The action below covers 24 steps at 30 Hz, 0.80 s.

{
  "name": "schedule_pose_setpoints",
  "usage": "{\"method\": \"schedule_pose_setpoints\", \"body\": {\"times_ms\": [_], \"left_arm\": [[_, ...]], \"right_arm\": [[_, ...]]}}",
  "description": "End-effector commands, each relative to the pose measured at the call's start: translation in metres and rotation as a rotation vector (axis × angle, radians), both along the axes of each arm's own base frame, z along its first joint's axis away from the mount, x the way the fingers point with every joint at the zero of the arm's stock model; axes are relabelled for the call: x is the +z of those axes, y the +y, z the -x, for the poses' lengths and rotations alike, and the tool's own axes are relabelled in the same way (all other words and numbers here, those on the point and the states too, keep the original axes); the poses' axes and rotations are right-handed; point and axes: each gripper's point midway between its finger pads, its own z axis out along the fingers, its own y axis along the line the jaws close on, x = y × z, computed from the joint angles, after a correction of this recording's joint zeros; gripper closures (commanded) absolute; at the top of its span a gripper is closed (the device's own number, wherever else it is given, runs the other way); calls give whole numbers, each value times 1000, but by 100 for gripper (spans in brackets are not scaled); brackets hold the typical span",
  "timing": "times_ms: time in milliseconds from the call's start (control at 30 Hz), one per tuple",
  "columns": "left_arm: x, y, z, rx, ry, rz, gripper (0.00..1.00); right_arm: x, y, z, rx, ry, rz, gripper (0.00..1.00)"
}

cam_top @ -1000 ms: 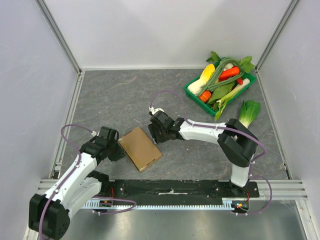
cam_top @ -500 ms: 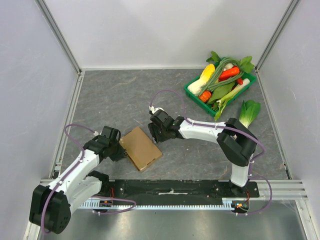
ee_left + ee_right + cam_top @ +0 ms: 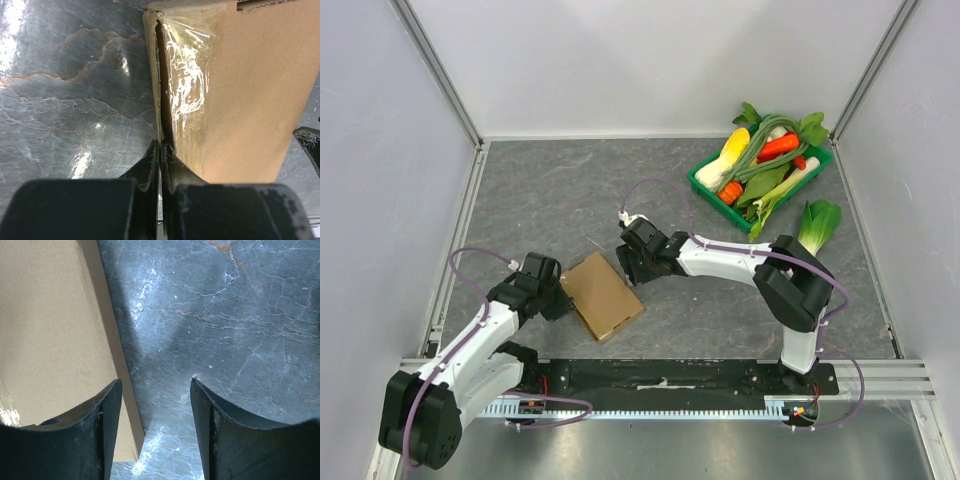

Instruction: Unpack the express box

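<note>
**Box flanked by both tools near the front of the worktop**

Top view: the small, flat, plain brown cardboard express box lies flat on the grey marbled worktop, turned at a slant, just ahead of the arm bases and left of centre. The left tool sits low against the box's left edge. The right tool is beside the middle of the box's right long edge, its arm reaching in from the right. Well apart, in the far right corner, stands a green plastic tray heaped with mixed vegetables. A leafy green bok choy lies on the worktop just beside the tray.

Left wrist view: the left tool has its two dark fingers pressed together with barely a slit between them. Their tips sit at the dark seam that runs along the edge of the express box. A strip of glossy clear tape wraps over that edge. Whether the fingers pinch any cardboard cannot be told.

Right wrist view: the right tool stands wide apart and grips nothing. One finger overlaps the side edge of the express box, the other is over bare worktop, and the gap between them shows mostly stone.
</note>
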Motion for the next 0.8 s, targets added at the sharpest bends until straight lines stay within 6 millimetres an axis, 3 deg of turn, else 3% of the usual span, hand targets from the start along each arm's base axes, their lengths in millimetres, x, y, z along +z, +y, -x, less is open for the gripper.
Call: {"method": "schedule_pose_setpoints", "body": {"times_ms": [0,167,300,400,567,767], "left_arm": [[35,-14,-26,-116,-163,34,98],[90,-29,-41,-264,-289,61,98],[108,-33,-41,-336,-295,53,98],[118,-37,-46,-355,-298,60,98],[126,-42,-53,-374,-310,69,98],[141,-47,-56,-403,-331,88,98]], "right_arm": [[22,-2,-11,-6,-43,11,36],[71,4,-23,-14,-131,-55,25],[128,12,-31,14,-239,-138,15],[155,20,-29,58,-284,-183,12],[173,40,-13,129,-286,-241,10],[160,57,-1,182,-268,-230,10]]}}
